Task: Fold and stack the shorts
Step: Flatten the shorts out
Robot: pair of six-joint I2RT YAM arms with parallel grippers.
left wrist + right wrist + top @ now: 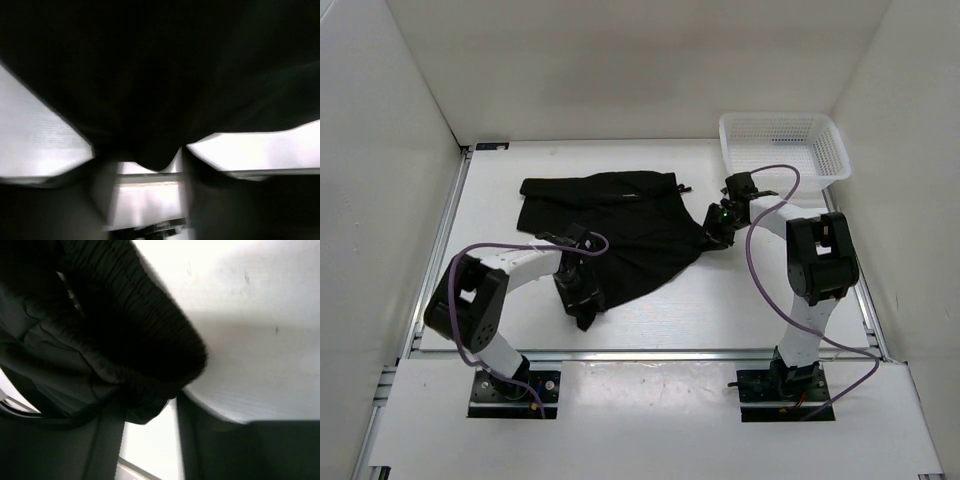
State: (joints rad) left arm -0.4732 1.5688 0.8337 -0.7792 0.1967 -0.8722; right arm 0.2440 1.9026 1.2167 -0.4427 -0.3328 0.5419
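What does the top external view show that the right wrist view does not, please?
Only the top external view shows the white mesh basket at the far right and the left gripper at the near corner of the black shorts. Only the right wrist view shows the ribbed waistband close up, bunched at the right gripper. Both show the shorts on the white table.

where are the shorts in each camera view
top external: shorts spread across the middle of the table.
left wrist: shorts fill the upper part, dark and blurred.
right wrist: shorts at left and centre, ribbed waistband showing.
shared landmark: the white table under the cloth, in all three.
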